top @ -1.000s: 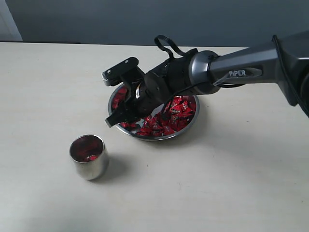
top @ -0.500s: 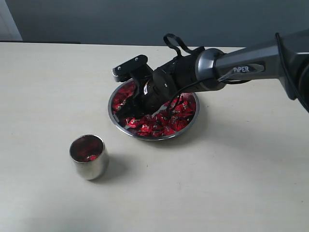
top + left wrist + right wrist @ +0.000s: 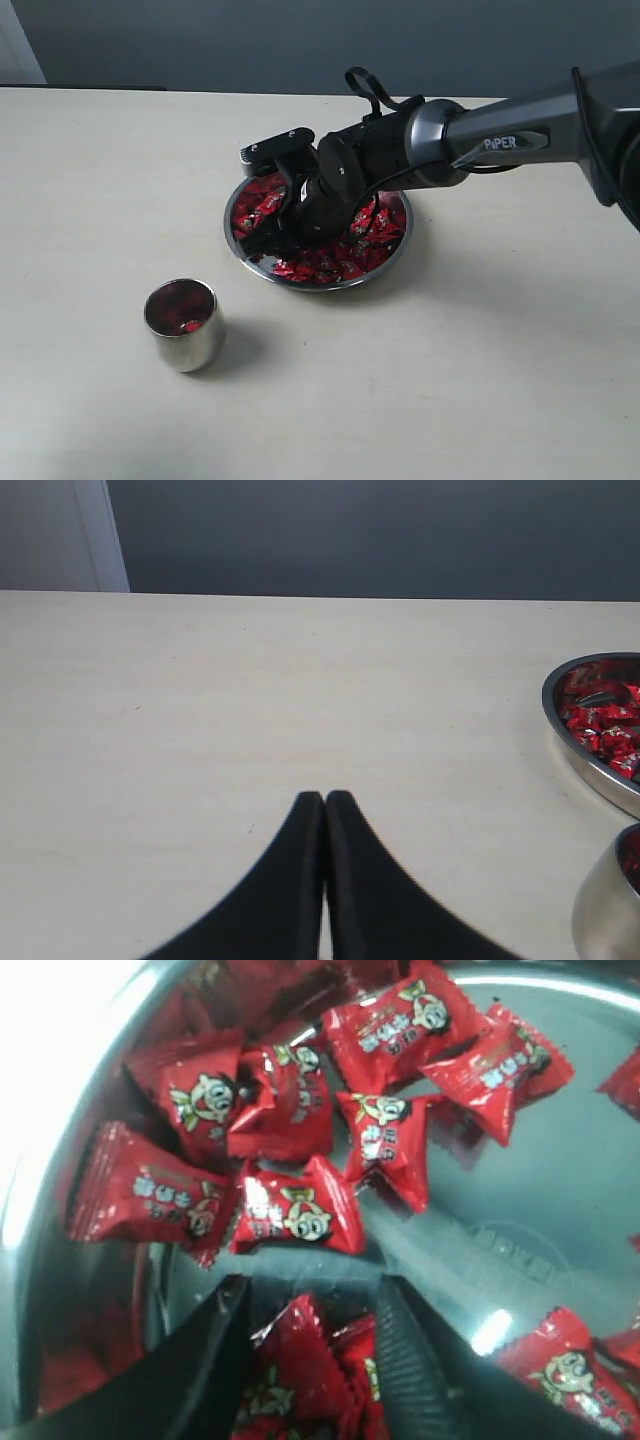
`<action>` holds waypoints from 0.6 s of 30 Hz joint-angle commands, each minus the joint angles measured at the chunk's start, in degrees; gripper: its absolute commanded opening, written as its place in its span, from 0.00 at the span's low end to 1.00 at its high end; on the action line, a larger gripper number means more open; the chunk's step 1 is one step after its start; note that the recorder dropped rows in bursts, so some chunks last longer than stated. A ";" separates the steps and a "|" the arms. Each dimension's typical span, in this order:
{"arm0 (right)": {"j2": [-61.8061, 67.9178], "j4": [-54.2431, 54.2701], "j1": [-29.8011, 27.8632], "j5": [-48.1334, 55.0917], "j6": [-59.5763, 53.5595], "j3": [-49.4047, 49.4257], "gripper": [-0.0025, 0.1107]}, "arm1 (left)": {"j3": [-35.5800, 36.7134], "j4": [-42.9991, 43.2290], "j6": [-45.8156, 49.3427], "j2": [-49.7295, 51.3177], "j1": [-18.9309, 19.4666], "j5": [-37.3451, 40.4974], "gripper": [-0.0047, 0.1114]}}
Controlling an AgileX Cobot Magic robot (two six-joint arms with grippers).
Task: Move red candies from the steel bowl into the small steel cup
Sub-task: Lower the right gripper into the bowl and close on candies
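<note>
- Seen from the exterior, the right claw (image 3: 272, 238) hides its tips behind its own body.
- The left wrist picture's edge cuts off the steel bowl (image 3: 590, 770) and the small steel cup (image 3: 605, 910).
- The red candies (image 3: 300, 1360) between the claw's fingers are cut off too.

A pale cream bench (image 3: 480, 380) with faint wood grain spreads on every side of the right end effector (image 3: 268, 197). Beyond it rises a dark blue-grey wall (image 3: 250, 40), which meets a white vertical strip (image 3: 18, 45) well apart from it. Light falls soft and even.
</note>
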 commanded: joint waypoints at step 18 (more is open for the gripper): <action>-3.48 1.39 -0.18 -3.71 -0.43 0.15 0.02 | 0.26 0.00 -0.13 -0.27 -0.29 -0.13 0.04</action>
